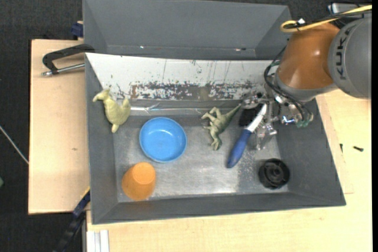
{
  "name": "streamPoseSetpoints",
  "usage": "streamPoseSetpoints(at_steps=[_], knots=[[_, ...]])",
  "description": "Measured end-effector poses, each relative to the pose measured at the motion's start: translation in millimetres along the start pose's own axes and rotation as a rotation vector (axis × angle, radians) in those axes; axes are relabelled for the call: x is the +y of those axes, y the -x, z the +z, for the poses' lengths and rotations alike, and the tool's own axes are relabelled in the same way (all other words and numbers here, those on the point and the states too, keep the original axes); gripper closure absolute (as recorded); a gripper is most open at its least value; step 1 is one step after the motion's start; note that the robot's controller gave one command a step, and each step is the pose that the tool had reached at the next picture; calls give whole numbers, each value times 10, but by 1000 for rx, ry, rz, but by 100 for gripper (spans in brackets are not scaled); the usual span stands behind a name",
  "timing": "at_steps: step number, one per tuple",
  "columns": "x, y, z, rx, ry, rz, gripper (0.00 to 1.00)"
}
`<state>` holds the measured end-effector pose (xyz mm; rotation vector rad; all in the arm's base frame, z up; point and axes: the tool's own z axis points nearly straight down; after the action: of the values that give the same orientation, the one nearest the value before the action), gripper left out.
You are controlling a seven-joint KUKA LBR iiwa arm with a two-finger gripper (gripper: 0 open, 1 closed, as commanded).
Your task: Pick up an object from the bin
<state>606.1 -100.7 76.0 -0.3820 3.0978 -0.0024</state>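
My gripper (261, 121) is low in the right part of the bin, under the orange wrist cover. It sits right at the white upper end of a blue-and-white stick-shaped thing (238, 149), which slants down to the left from it. I cannot tell whether that thing is held. A green toy dinosaur (217, 122) lies just left of the gripper. A black round part (273, 173) rests on the floor below the gripper, near the front right corner.
A blue bowl (163, 138) sits at the bin's middle left, with an orange cup (139, 180) in front of it. A yellow-green toy dinosaur (114, 110) stands at the far left wall. The arm comes in from the right.
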Motion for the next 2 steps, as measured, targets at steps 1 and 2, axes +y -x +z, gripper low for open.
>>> streamPoseSetpoints(at_steps=[1,2], knots=[[272,-46,18,10,0,37,0],[325,-72,15,6,-3,21,0]])
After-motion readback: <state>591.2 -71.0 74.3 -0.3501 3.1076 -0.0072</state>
